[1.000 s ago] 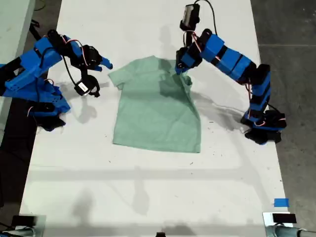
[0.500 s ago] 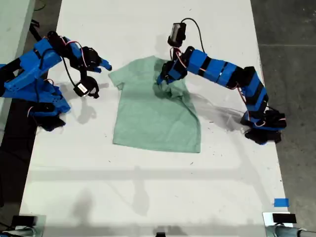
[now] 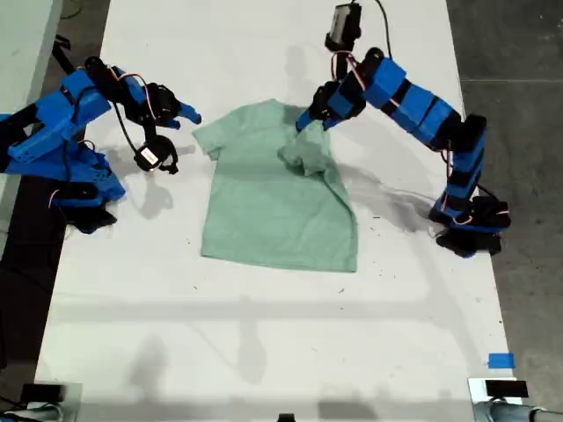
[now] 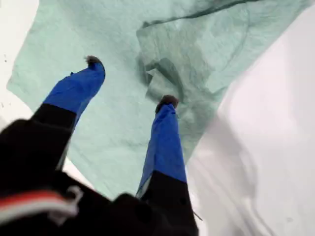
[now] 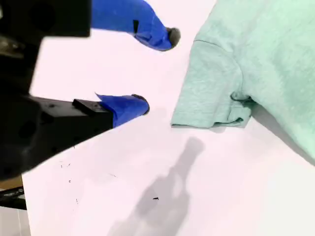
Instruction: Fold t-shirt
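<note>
Folding barely started: t-shirt (image 3: 277,198) lies mostly flat in the middle of the white table (image 3: 264,352), only the sleeve on the exterior view's right is flipped inward into a crumpled lump; other sleeve, both sides and hem not yet folded. My first tool (image 4: 129,81) hovers over that lump, jaws apart, holding nothing. My second tool (image 5: 158,69) sits just beside the flat sleeve on the exterior view's left, jaws apart, empty. Shirt is thin soft mint knit, plain, creases easily; table smooth and matte
</note>
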Robot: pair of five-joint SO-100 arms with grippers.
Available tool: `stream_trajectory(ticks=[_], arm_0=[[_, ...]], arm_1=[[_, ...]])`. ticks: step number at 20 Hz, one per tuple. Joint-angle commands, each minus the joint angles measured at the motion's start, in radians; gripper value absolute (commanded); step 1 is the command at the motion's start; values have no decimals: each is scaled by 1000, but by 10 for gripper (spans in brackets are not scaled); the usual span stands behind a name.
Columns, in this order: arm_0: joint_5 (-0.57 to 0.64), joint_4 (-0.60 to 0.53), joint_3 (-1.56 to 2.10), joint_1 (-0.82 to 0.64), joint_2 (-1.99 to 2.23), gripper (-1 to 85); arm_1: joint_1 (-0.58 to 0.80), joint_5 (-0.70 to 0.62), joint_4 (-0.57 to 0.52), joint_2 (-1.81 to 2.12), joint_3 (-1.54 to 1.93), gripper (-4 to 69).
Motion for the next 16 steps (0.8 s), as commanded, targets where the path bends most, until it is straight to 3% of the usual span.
stream_trajectory(ticks=[1, 7, 16], arm_0=[[3, -37, -29, -18, -25, 224], [38, -107, -61, -69, -195, 235], [83, -176, -216, -126, -591, 249]], arm_1=[[38, -48, 31, 288, 120, 206], [54, -9, -5, 600, 543, 182], [25, 25, -37, 758, 683, 175]])
